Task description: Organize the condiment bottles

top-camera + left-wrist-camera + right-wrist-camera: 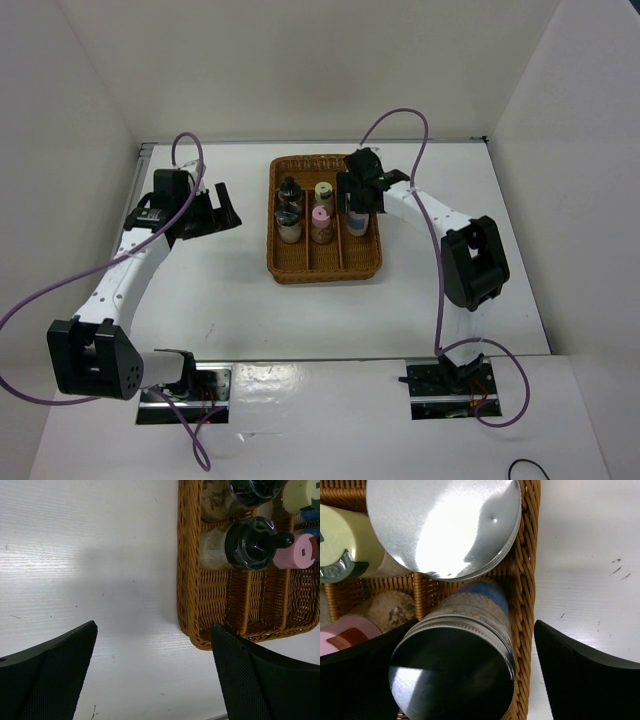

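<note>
All six condiment bottles [321, 222] look to be in wicker tray [325, 268], so task prob. near done. R gripper [476, 627] jaws apart, straddling silver-topped bottle [452, 680] directly below, unclamped. L gripper [154, 625] wide apart over surface [75, 555], tray beside it.

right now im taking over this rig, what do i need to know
Left gripper: open, empty, over the table left of the wicker tray.
Right gripper: open, jaws either side of the near silver-topped shaker in the right compartment, not clamping it.
Black-capped shakers in the left compartment, yellow-green-capped shaker and pink-capped shaker in the middle, far silver-topped shaker on the right.
Done: all six in the tray.
Left: probably just lift the right arm clear.
</note>
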You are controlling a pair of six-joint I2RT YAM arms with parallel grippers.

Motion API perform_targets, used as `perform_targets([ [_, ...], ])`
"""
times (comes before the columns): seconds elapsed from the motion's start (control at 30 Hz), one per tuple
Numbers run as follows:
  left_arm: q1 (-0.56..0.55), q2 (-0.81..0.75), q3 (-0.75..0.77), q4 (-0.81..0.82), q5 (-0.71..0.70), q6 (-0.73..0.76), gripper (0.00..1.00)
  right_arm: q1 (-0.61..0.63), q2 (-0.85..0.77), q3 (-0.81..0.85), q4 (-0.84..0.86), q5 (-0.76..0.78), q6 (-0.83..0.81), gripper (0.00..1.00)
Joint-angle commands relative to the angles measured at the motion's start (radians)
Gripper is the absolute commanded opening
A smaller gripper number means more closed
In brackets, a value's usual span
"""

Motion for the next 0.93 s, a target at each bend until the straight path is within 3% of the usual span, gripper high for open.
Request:
perform_targets([
  [0.0, 0.005, -0.026, 0.041, 0.037, 0.012, 0.013, 0.99, -0.005, -0.038, 0.039, 0.026, 0.009, -0.013, 0.98],
  [0.23, 0.005, -0.044, 0.05, 0.028, 0.012, 0.013, 0.99, -0.005, -0.191, 0.083, -0.035, 0.04, -0.004, 0.98],
  [0.47, 0.005, -0.102, 0.061, 0.017, 0.024, 0.022, 0.99, -0.005, -0.463, 0.06, 0.016, -0.025, -0.013, 0.98],
  [0.7, 0.005, -0.131, 0.061, -0.001, 0.043, 0.031, 0.99, -0.005, -0.659, -0.112, 0.103, -0.025, -0.022, 0.98],
  [0.9, 0.005, -0.151, 0.032, -0.002, 0.052, 0.031, 0.99, 0.004, -0.695, -0.195, 0.112, -0.046, 0.01, 0.98],
])
